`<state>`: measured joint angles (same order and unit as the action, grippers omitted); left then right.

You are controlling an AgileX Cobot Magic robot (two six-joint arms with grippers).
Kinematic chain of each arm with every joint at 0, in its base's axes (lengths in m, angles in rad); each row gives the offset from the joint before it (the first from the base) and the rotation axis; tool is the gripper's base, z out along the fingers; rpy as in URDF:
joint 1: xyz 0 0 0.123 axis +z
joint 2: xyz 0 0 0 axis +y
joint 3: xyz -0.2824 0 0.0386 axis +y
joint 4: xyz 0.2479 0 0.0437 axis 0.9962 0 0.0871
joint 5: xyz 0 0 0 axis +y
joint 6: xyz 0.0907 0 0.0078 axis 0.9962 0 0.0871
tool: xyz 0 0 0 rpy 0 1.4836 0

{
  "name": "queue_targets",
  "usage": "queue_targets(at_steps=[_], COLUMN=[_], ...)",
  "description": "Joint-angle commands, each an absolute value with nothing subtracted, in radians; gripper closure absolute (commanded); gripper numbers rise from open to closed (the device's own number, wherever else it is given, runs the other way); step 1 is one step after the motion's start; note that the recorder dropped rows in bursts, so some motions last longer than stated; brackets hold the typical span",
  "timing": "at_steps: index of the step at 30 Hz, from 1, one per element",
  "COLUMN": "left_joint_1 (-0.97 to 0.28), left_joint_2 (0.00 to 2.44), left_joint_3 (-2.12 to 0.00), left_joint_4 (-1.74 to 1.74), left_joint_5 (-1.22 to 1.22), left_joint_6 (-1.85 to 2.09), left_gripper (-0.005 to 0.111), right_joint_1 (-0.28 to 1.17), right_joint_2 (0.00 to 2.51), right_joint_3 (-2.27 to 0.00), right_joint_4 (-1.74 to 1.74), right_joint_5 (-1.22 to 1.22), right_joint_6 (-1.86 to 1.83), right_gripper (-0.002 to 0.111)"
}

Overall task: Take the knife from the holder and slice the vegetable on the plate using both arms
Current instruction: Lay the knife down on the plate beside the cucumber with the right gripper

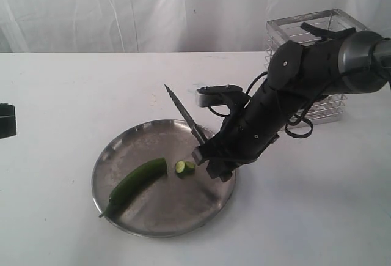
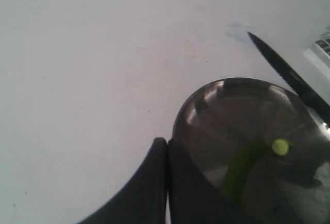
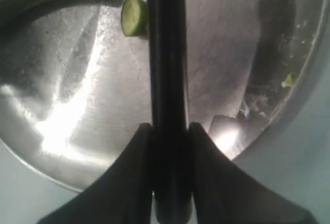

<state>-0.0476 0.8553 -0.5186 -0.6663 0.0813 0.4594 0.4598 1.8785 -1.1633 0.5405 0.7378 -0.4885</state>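
The knife (image 1: 183,112) is tilted, its blade pointing up and to the back left over the steel plate (image 1: 177,208). My right gripper (image 1: 208,156) is shut on its black handle (image 3: 167,80) above the plate's right side. The dark green vegetable (image 1: 137,180) lies on the plate's left half, its stem tail toward the front rim. A short cut piece (image 1: 184,167) lies just right of its cut end, apart from it and beside the knife handle (image 3: 133,15). My left gripper (image 2: 166,141) is shut on nothing, off the plate's left side. The wire holder (image 1: 305,33) stands at the back right.
The white table (image 1: 73,95) runs to a white curtain at the back. Small green scraps (image 3: 289,80) lie near the plate's rim. The right arm and its cables stretch from the holder's front down to the plate.
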Motion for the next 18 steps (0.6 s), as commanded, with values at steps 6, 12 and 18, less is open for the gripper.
queue_targets(at_steps=[6, 12, 18], left_joint_1=[-0.078, -0.078, -0.078], left_joint_2=[0.767, 0.767, 0.767], left_joint_3=[-0.473, -0.450, -0.450], left_joint_4=[-0.679, -0.679, -0.679], left_joint_5=[0.096, 0.097, 0.104], left_joint_6=[0.517, 0.498, 0.498], left_gripper=[0.107, 0.107, 0.107], right_joint_1=[0.456, 0.456, 0.456], right_joint_2=[1.885, 1.950, 1.955], right_joint_3=[-1.165, -1.165, -1.165], right_joint_4=[0.535, 0.535, 0.535], right_joint_5=[0.673, 0.641, 0.662], right_joint_6=[-0.494, -0.494, -0.494], right_gripper=[0.104, 0.082, 0.080])
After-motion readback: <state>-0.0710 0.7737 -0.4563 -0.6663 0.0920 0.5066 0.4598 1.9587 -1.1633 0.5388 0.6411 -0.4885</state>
